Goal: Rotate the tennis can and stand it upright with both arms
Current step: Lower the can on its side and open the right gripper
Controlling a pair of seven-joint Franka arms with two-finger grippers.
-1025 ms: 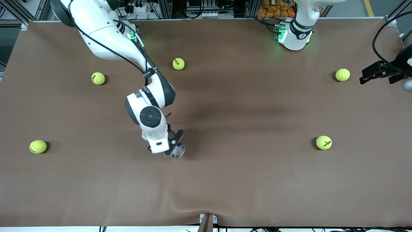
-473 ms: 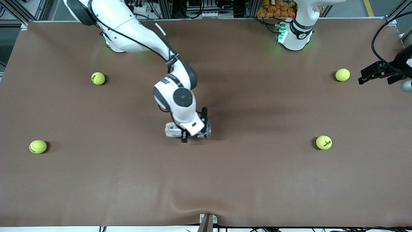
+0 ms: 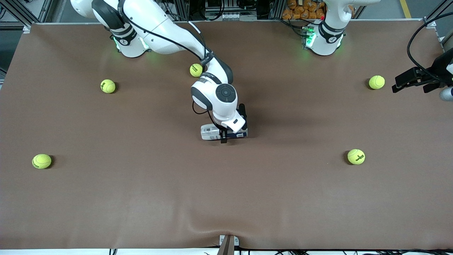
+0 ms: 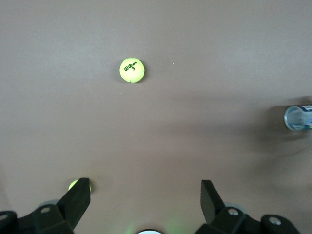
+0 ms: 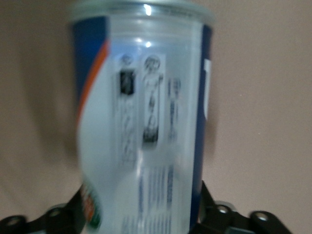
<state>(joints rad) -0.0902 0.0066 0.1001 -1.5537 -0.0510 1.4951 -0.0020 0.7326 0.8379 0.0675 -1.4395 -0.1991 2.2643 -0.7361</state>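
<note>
The tennis can (image 3: 211,132) lies on its side, low over the middle of the brown table (image 3: 226,198). Its white end points toward the right arm's end of the table and its dark blue end toward the left arm's. My right gripper (image 3: 226,134) is opening around the can's middle from above. In the right wrist view the can (image 5: 141,122) fills the space between the black fingers (image 5: 207,204). My left gripper (image 3: 410,85) waits open and empty over the table's edge at the left arm's end. The left wrist view shows its spread fingers (image 4: 78,197) and the can (image 4: 298,118) far off.
Several yellow-green tennis balls lie scattered: one (image 3: 196,70) by the right arm's elbow, one (image 3: 107,86) and one (image 3: 41,161) toward the right arm's end, one (image 3: 376,82) and one (image 3: 356,156) toward the left arm's end. Two balls also show in the left wrist view (image 4: 131,70).
My right gripper has carried the can toward the left arm's end and away from the front camera, turning it from end-on to sideways. The left gripper has barely moved.
</note>
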